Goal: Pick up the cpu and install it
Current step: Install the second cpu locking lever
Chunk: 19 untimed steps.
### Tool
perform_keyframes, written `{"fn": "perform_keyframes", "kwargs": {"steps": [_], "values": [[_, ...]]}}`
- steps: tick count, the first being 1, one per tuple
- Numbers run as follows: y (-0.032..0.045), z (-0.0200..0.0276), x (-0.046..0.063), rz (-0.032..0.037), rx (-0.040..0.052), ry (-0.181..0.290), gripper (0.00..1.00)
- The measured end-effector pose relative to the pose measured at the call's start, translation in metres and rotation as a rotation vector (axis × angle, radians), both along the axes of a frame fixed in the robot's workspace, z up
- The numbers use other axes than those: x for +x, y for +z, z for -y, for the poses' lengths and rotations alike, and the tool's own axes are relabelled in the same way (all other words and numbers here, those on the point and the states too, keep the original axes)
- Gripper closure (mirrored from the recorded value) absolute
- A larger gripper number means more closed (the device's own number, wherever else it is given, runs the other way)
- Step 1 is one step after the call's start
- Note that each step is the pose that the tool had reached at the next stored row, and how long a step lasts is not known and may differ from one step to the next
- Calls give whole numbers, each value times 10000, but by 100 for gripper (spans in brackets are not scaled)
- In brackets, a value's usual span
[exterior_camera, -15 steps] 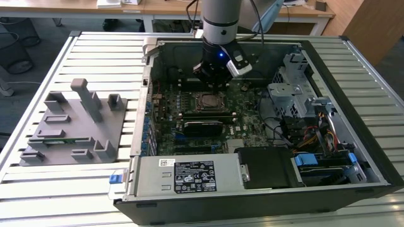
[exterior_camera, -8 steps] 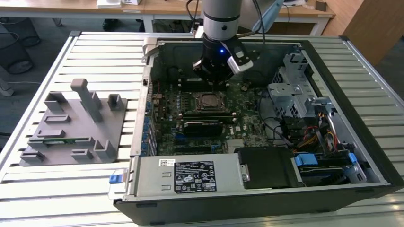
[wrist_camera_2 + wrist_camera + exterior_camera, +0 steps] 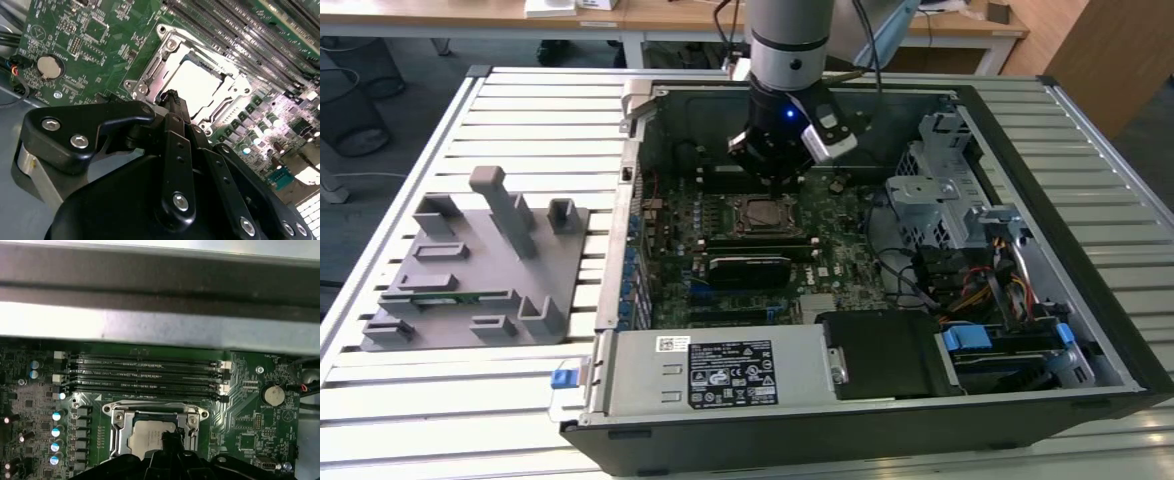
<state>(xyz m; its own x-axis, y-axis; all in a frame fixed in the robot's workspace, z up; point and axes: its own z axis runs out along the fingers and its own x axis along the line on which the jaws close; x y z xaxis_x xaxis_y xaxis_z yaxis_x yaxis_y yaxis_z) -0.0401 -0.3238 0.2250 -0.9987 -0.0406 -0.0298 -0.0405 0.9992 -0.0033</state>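
The cpu [image 3: 761, 213] lies flat in the metal-framed socket on the green motherboard inside the open computer case. Its silver-grey top also shows in both wrist views [image 3: 200, 82] [image 3: 146, 437]. My gripper [image 3: 781, 182] hangs straight above the socket's far edge. The black fingertips [image 3: 172, 96] are pressed together with nothing between them, and their tip [image 3: 170, 438] sits just over the chip's edge. Whether they touch the chip I cannot tell.
A black heatsink block [image 3: 747, 268] lies on the board near the socket, with the memory slots [image 3: 145, 375] on its far side. A grey fixture [image 3: 480, 265] holding a green memory stick [image 3: 454, 297] stands on the exterior view's left. The power supply [image 3: 720, 370] and drive cage [image 3: 947, 200] line the case.
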Motion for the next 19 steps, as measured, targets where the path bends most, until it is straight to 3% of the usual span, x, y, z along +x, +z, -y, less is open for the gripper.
{"fn": "perform_keyframes", "kwargs": {"steps": [5, 8, 15, 19], "values": [[-2, 107, 0, 0, -1, 0, 89], [-1, 146, -1, -1, -5, 0, 89], [112, 154, -1, 0, -20, 0, 89], [110, 165, -2, 0, -39, -1, 89]]}}
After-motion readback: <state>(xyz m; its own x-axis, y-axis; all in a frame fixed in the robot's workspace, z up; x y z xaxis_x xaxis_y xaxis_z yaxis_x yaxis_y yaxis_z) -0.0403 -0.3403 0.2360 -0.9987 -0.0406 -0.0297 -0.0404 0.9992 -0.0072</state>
